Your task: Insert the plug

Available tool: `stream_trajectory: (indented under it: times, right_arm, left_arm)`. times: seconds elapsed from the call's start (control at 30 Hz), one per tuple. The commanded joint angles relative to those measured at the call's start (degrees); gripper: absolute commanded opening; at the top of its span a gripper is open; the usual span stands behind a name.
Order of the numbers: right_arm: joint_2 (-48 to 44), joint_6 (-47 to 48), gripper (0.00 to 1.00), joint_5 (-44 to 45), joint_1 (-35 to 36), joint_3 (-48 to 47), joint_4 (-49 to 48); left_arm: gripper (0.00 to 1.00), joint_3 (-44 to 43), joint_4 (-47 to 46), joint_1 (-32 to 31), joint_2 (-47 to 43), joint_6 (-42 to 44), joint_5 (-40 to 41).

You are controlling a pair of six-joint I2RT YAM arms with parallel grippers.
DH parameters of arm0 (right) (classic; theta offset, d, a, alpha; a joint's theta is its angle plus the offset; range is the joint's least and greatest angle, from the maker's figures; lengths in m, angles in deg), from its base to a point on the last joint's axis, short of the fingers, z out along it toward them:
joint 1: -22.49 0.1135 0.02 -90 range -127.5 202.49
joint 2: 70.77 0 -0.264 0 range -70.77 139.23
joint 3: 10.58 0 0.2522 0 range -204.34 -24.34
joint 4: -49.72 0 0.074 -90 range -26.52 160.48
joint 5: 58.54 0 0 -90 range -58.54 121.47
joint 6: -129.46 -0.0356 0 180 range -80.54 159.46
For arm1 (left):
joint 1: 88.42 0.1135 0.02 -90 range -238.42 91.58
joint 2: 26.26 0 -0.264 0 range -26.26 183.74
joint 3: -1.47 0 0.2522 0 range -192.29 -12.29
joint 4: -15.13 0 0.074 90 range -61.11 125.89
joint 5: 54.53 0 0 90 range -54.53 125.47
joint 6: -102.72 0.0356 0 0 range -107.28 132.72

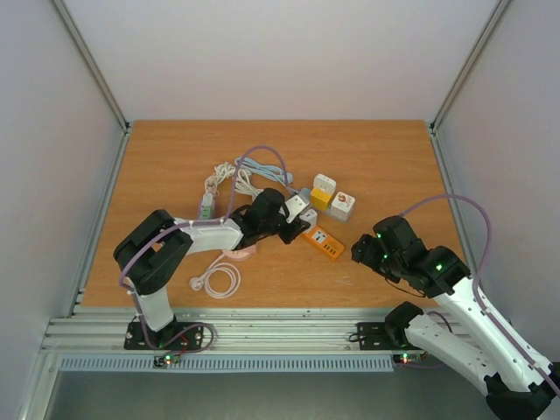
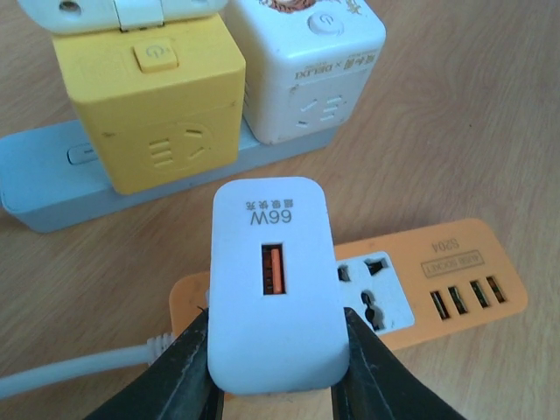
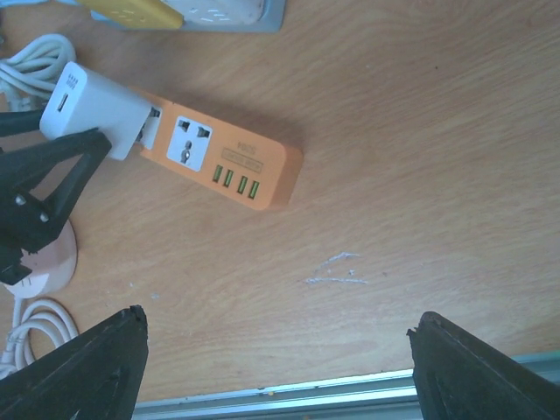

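Left arm [image 1: 206, 234], lower left of the overhead frame, has white links between bulky black joints; right arm [image 1: 464, 331], lower right, is built alike (green lights [image 1: 435, 265] glow on its black joint); a lilac cable [image 1: 455, 198] arches along each; left gripper [image 2: 278, 319] and right gripper [image 3: 280, 319] have matte black, wedge-shaped fingers.

You're working on a wooden table [image 3: 420, 131] with fine grain, a satin finish and a few faint scratches. The white charger [image 2: 271, 289] looks like smooth matt plastic. The orange power strip [image 2: 455, 297] and yellow socket cube [image 2: 149, 114] are plastic too, with a slight sheen.
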Motion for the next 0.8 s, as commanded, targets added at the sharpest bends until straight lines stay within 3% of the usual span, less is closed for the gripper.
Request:
stream_trajectory:
  times: [0.0,0.4,0.77]
  right_arm:
    - [-0.29,-1.77,0.83,-1.18,-0.25,0.16,-1.20]
    - [-0.37,-3.83,0.83,-0.40,-0.29,1.77,-1.57]
    - [-0.03,-4.06,0.84,0.01,-0.32,1.45,-1.48]
  left_arm:
    - [0.00,-2.66,-8.54,-0.61,1.43,0.95,2.14]
    - [0.00,-4.91,-10.88,-1.13,6.48,1.44,5.67]
    - [0.00,-4.12,-7.19,-1.41,7.73,0.53,6.23]
